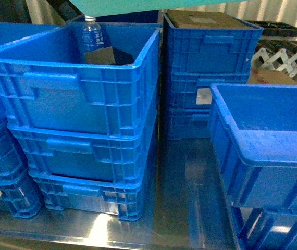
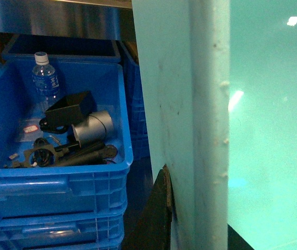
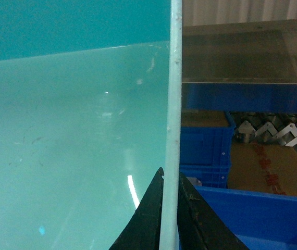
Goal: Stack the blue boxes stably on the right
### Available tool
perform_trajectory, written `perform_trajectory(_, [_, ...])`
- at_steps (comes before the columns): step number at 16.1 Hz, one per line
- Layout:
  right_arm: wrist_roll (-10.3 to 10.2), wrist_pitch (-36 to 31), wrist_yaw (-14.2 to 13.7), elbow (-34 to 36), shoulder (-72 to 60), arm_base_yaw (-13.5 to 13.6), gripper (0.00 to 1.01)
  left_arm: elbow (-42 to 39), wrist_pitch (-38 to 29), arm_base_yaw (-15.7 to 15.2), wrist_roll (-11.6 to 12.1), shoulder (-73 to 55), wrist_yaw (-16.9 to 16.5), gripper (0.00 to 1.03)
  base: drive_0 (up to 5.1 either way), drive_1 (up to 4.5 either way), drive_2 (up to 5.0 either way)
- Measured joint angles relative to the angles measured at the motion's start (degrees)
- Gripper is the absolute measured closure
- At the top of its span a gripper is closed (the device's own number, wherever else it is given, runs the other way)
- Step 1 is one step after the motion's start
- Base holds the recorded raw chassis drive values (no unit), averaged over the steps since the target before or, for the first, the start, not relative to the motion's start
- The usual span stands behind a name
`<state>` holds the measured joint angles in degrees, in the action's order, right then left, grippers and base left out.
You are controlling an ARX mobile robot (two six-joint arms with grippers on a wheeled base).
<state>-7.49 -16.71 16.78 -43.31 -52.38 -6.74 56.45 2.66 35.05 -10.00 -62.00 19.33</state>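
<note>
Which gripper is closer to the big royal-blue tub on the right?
Right. The right gripper, clamping the turquoise tub's rim, is just above the royal-blue tub; the left gripper is beside the crates.

Turquoise tub: smooth, glossy plastic, lightly scuffed. Royal-blue tub: smooth plastic. Crates: ribbed blue plastic. Bottle: clear plastic. Table: brushed, reflective metal. Carton: matt cardboard.

The head view looks forward and down over stacked ribbed crates from close range. Each wrist view sits tight against the turquoise box, looking along its rim. The left wrist and head views share the water bottle at 11 o'clock.
</note>
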Motion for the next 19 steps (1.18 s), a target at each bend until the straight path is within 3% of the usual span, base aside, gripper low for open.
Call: perform_trajectory(19, [0.00,0.00,-0.04,0.00,0.00,-0.02,0.94,-0.02,-0.09,0.00,0.04,-0.04,0.13,1.01,4.6,-2.12,-2.1])
